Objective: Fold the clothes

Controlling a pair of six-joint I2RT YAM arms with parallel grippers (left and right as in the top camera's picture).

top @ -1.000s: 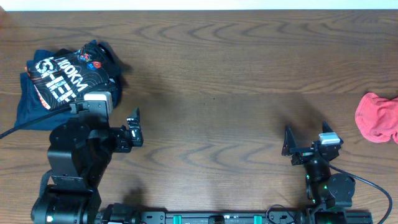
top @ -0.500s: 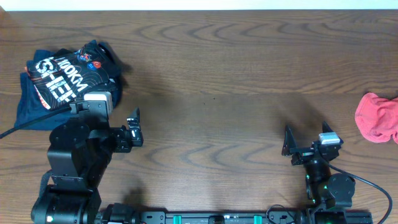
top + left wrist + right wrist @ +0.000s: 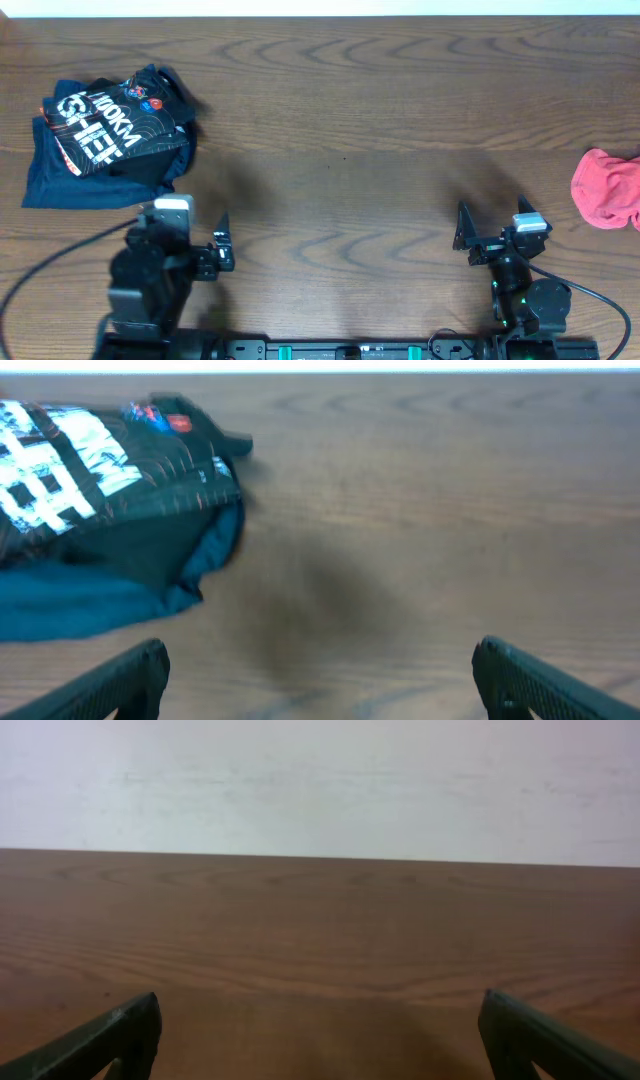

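Clothes (image 3: 110, 135) lie bunched at the overhead frame's upper left, so we judge our left gripper (image 3: 224, 245), just below and right of them, nearer than the right gripper (image 3: 492, 225); both gape wide, empty.

We see a black shirt (image 3: 115, 125) gathered into a compact bundle at the far left of the table (image 3: 340, 120), its large white lettering facing up, with thin orange lines and small coloured logos near its far edge. It rests on a dark blue garment (image 3: 70, 185), which lies flatter and sticks out on the near and left sides. 1 crumpled red cloth (image 3: 607, 188) lies well apart at the right edge.
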